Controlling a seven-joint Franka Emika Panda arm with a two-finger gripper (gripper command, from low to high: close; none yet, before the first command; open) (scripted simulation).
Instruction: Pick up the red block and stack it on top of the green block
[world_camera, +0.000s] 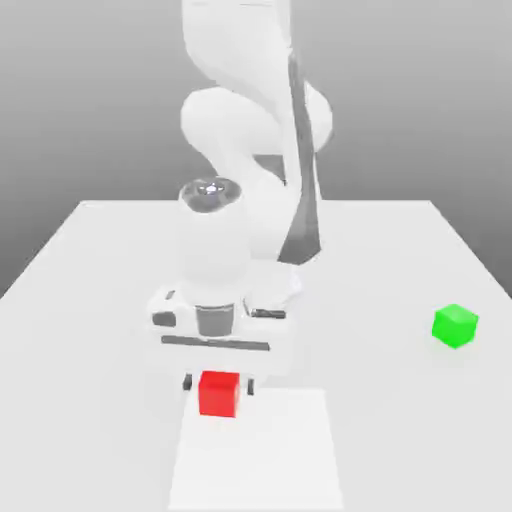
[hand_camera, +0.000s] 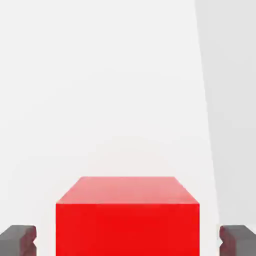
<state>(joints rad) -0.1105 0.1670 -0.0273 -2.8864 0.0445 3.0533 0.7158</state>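
The red block (world_camera: 219, 393) rests on the table near its front edge, and in the hand view the red block (hand_camera: 127, 220) looms close. My gripper (world_camera: 218, 384) has come straight down over it. One dark fingertip (world_camera: 187, 383) stands on each side of the block's upper part. In the hand view a thin strip of table shows between each finger (hand_camera: 17, 241) and the block's side, so the gripper is open and straddles the block without gripping it. The green block (world_camera: 455, 326) sits alone on the table, far off to the exterior view's right.
The white table (world_camera: 90, 300) carries a slightly brighter rectangular patch (world_camera: 260, 460) in front of the red block. The arm's white body (world_camera: 250, 150) rises behind the gripper at the table's middle back.
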